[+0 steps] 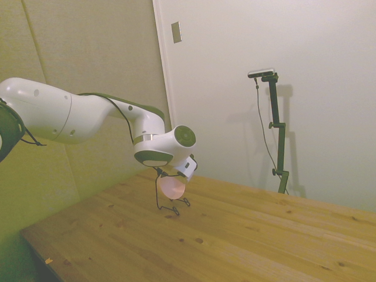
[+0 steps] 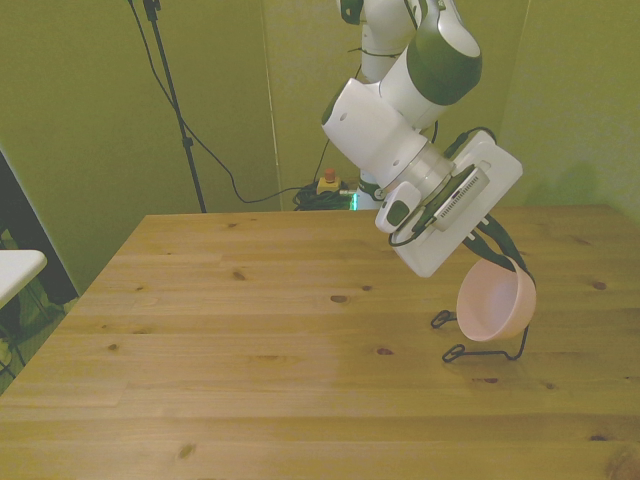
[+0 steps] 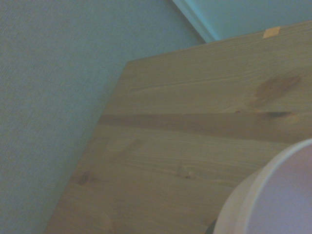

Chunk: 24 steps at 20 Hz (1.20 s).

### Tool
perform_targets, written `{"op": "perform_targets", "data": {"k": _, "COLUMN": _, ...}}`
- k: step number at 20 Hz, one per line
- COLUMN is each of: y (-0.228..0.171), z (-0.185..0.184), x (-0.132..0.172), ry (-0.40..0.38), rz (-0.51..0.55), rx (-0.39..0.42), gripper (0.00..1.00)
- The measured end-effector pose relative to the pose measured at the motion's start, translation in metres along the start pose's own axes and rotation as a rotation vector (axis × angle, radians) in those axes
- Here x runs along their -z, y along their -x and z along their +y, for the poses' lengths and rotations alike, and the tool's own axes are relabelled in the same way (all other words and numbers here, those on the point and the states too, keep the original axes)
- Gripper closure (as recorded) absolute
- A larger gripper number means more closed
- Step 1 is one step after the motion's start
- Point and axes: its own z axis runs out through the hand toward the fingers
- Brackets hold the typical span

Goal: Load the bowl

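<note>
The pale pink bowl [image 2: 495, 302] stands tilted on its side in a thin black wire rack [image 2: 486, 354] on the wooden table, at the front view's right. My gripper [image 2: 497, 258] reaches down onto the bowl's upper rim and is shut on it. From the side, the bowl [image 1: 174, 187] hangs just under the gripper [image 1: 167, 174], inside the rack [image 1: 171, 207]. Up close, the wrist view catches the bowl's [image 3: 278, 200] pale curved wall over the table planks. I cannot make out whether the bowl rests on the rack's wires.
The wooden table [image 2: 250, 330] stretches wide toward the front view's left. Its edge and corner [image 3: 122, 68] lie close to a wall in the wrist view. A white object [image 2: 15, 268] juts in at the front view's far left, off the table.
</note>
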Motion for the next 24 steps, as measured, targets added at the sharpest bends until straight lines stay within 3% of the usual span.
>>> {"op": "perform_targets", "data": {"k": 14, "y": 0.003, "z": 0.024, "x": -0.007, "ry": 0.003, "rz": -0.024, "rx": -0.051, "gripper": 1.00}}
{"op": "perform_targets", "data": {"k": 15, "y": 0.003, "z": 0.026, "x": -0.007, "ry": 0.004, "rz": -0.025, "rx": -0.054, "gripper": 0.00}}
{"op": "perform_targets", "data": {"k": 24, "y": 0.003, "z": 0.025, "x": -0.007, "ry": 0.004, "rz": -0.024, "rx": -0.054, "gripper": 0.00}}
